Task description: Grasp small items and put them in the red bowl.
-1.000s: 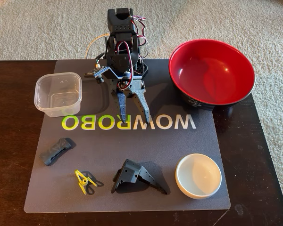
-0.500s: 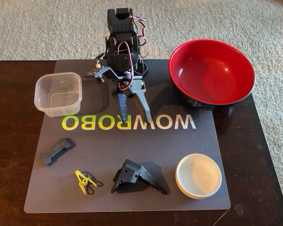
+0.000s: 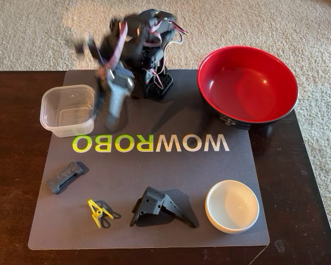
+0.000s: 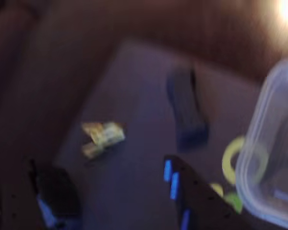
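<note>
Swinging left since before, the blurry end effector (image 3: 111,113) is now beside the clear plastic tub (image 3: 68,110); its opening I cannot tell. Tub looks light, bendy: pinch one wall.

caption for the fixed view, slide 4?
Blurred arm swinging toward clear tub; red bowl empty, four small items on mat.

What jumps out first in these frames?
The big red bowl at the mat's far right corner in the fixed view dominates. Next is the arm, motion-blurred, with its pincer beside the clear square tub at far left; the blur hides its jaw state. The bright WOWROBO lettering runs across the grey mat.
</note>
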You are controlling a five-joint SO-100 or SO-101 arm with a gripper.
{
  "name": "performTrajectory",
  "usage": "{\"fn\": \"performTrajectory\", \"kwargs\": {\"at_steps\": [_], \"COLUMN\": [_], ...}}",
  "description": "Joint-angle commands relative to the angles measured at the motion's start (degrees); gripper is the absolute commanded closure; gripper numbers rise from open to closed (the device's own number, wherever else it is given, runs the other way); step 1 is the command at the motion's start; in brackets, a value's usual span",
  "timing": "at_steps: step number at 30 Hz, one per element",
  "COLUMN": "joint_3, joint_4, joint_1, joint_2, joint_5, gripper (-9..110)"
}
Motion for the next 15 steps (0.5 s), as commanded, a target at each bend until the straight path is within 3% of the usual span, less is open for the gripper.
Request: {"fn": "performTrajectory", "kwargs": {"at_steps": [1, 8, 11, 15], "joint_3": [-9.76, -8.44, -8.61, -6.68], "joint_4": [4.04, 6.59, 5.36, 4.04], "joint_1": [5.19, 23.47, 31.99, 35.86], "joint_2": [-2.55, -6.94, -19.69, -30.41], "joint_5": [6.68, 22.5, 27.6, 34.54], "gripper": [61, 61, 62, 63]}}
